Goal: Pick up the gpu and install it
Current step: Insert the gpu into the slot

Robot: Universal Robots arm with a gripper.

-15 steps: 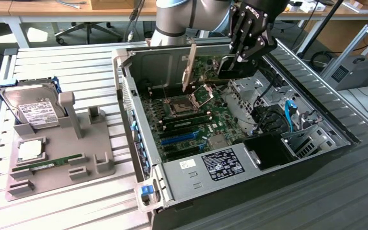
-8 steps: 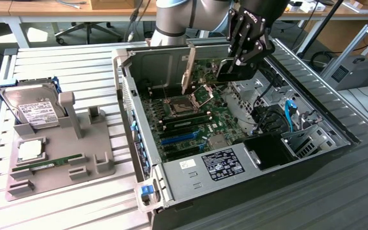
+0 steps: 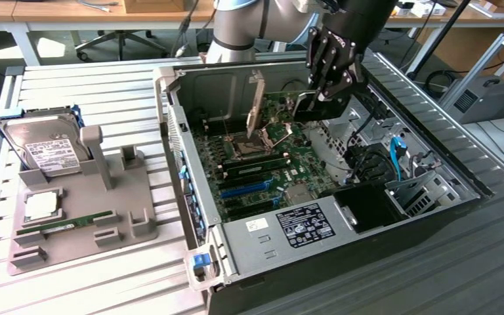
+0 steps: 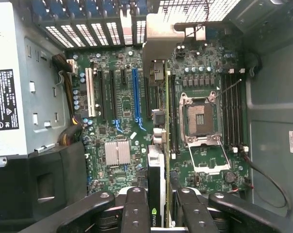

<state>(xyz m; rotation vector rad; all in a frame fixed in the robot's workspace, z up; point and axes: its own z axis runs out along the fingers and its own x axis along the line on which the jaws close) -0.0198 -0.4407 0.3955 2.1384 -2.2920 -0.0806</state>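
Exterior view: gpu (image 3: 278, 104) held upright in the air over motherboard (image 3: 261, 170) inside open case (image 3: 171, 105), gripper (image 3: 320, 105) clamped on it. Wrist view: card edge-on between the fingers, over the strip between blue slot (image 4: 136, 94) and cpu socket (image 4: 201, 116). Hard drive (image 3: 46, 147) on stand (image 3: 103, 157) beside case.

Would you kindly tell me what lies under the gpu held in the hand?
The motherboard, with its open CPU socket and blue slot on either side. The strip directly beneath the gpu is covered.
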